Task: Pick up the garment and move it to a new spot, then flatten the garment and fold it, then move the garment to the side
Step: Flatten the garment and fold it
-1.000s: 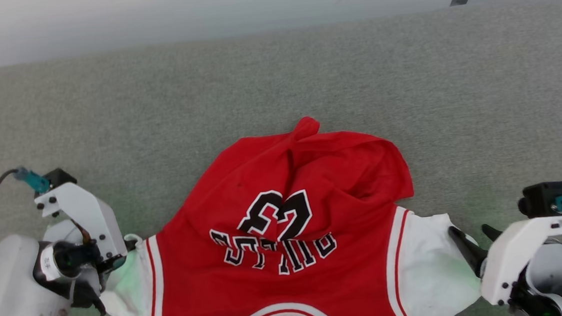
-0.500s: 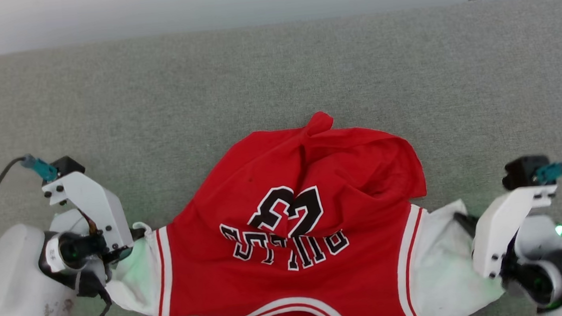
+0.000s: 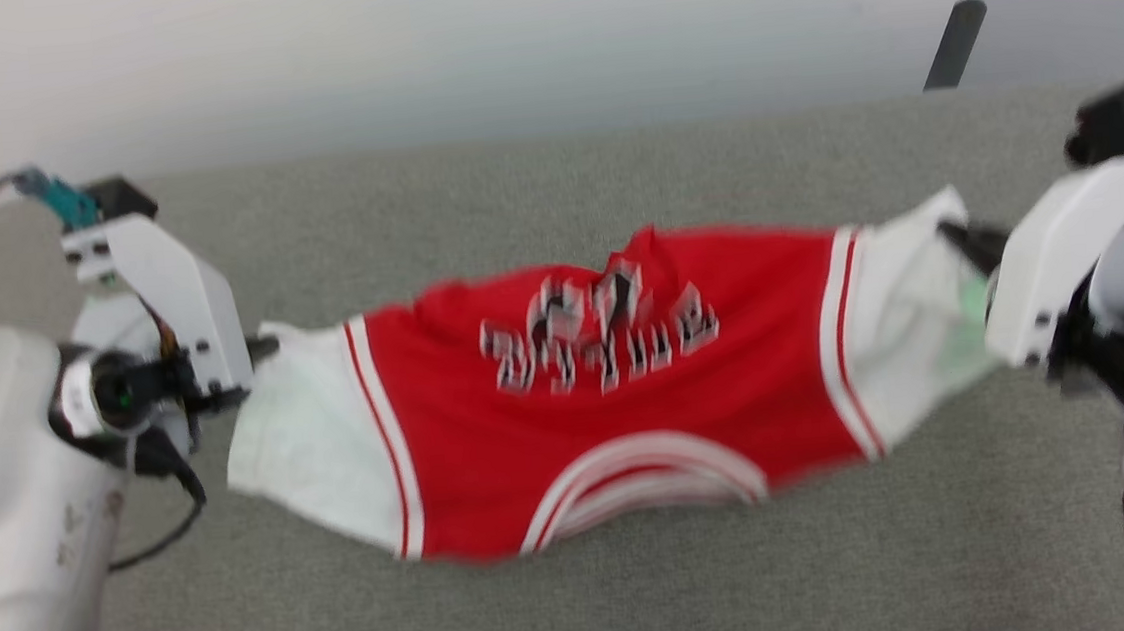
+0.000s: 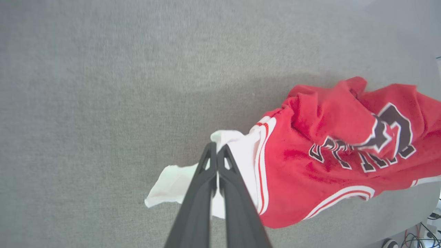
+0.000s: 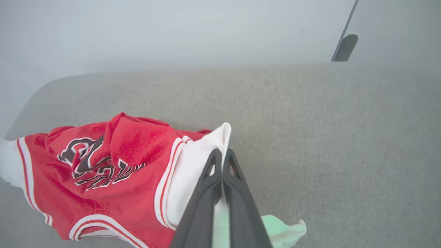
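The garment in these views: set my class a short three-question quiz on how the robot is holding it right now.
1. True or false: the left gripper is shut on a white sleeve of the garment.
2. Pick one. What does the right gripper hold? A: the red hem. B: the other white sleeve. C: nothing.
3. Fill the gap: the fabric surface under the garment is ____ in colour.

Key: 1 true; 2 B; 3 grey.
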